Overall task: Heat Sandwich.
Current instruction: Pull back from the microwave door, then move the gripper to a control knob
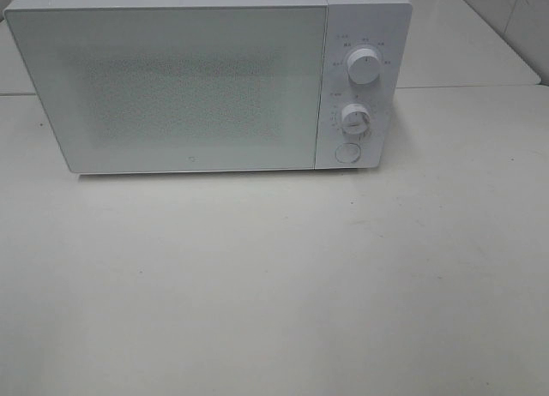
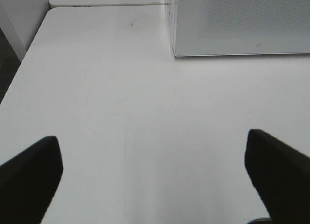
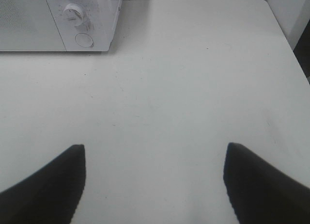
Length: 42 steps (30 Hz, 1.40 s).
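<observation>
Left claw (image 2: pixel 152 153) spread, empty, over the surface (image 1: pixel 274 293). Right claw (image 3: pixel 155 151) likewise spread, empty. Microwave (image 1: pixel 210 79) beyond both, door (image 1: pixel 167 92) shut. Sandwich in no view, so its place cannot be told. Judged: task at its start. The next move calls for opening the door, likely via the round button (image 1: pixel 346 153).

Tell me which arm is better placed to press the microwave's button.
Right, probably. The round button is at the right end of the microwave, ahead of the open right gripper; the left gripper faces only the door corner.
</observation>
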Tool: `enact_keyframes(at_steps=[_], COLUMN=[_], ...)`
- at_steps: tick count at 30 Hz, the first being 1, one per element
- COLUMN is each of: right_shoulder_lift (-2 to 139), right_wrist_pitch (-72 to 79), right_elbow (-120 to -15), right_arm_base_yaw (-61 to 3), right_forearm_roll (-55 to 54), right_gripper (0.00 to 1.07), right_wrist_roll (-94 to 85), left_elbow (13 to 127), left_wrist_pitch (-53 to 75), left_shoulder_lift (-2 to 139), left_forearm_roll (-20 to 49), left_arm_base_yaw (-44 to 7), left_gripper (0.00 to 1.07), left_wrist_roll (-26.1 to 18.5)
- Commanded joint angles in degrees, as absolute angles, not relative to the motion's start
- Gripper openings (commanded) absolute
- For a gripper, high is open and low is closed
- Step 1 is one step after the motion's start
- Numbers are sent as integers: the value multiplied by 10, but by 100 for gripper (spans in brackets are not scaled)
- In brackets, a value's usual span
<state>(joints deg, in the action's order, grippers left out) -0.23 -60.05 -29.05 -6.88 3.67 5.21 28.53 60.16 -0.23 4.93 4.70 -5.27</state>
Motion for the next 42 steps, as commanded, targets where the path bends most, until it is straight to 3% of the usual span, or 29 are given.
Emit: enact_keyframes(at_steps=[1, 42], right_shoulder_lift=[-17, -15], right_wrist_pitch=[-594, -594], right_elbow=[-290, -290], right_arm_base_yaw=[-66, -66], right_forearm_roll=[36, 46], right_gripper=[75, 75], right_wrist_roll=[48, 39], left_elbow=[284, 284], left_wrist_pitch=[594, 594], left_shoulder_lift=[-18, -17], left_forearm_roll=[53, 54], left_arm_base_yaw=[42, 42], left_gripper=[97, 97], left_wrist_roll=[-54, -53])
